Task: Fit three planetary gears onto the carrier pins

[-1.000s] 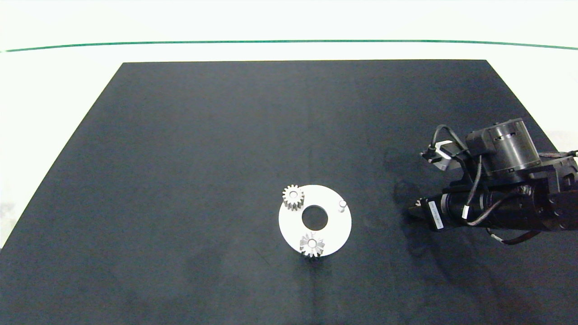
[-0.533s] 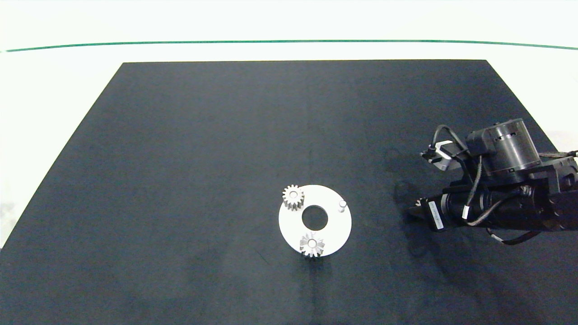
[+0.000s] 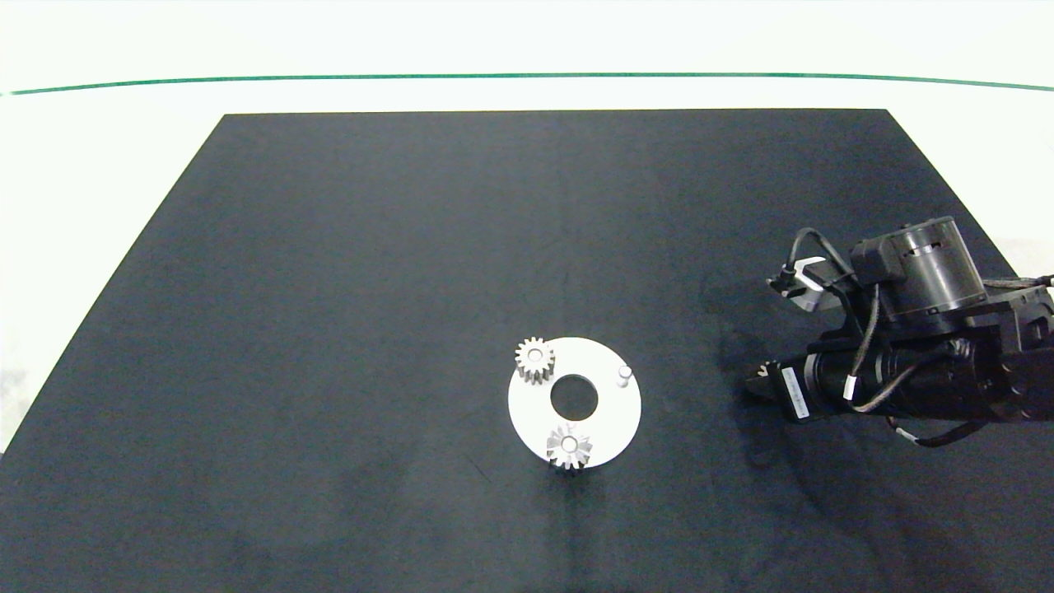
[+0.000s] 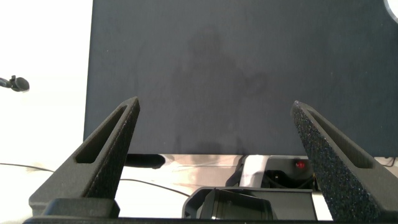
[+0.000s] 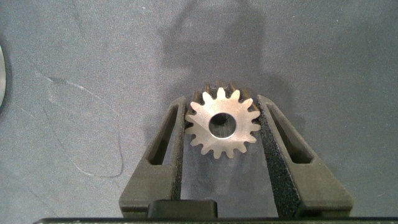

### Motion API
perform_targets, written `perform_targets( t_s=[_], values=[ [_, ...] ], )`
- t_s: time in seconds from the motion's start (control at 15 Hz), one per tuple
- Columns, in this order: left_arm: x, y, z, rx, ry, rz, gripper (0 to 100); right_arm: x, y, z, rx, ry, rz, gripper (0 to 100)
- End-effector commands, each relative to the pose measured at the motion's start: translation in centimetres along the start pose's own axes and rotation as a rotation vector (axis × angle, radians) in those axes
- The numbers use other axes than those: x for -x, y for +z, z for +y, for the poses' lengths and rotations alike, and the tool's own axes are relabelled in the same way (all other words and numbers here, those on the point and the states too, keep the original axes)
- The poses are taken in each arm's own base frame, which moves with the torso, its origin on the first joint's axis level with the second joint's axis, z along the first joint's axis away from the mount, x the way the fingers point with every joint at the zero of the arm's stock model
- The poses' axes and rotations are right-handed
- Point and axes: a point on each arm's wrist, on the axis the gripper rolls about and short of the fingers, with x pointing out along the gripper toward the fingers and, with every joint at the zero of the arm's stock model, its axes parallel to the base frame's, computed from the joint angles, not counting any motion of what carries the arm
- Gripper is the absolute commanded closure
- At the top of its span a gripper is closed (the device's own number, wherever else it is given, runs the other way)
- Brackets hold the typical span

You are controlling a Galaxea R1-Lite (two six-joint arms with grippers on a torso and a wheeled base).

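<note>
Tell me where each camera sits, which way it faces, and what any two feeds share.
Head view: above, looking down at the black mat; white disc with two seated gears, one bare pin; right arm enters from the right.
Left wrist view: on the left arm off the mat, facing its edge; left gripper open.
Right wrist view: on the right arm, facing the mat; right gripper shut on the third gear.
Shared: the mat.

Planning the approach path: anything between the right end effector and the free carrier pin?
Head view: only bare black mat between right end effector and free pin.
</note>
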Motion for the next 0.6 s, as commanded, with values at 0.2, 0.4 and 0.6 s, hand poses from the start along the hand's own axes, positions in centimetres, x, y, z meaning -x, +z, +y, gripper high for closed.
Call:
perform_targets(
  t_s=[0.2,0.4,0.6],
  values=[
    [0.1,-0.4,0.0,-0.003,0.002,0.014,0,5.2,0.5,1.7,0.054,0.071,-0.104,93],
    [0.1,-0.4,0.0,-0.003,0.002,0.015,0,9.0,1.8,3.9,0.121,0.142,-0.126,93],
    [0.1,-0.5,0.0,-0.001,0.005,0.014,0,9.2,2.6,6.4,0.171,0.145,-0.152,93]
  ],
)
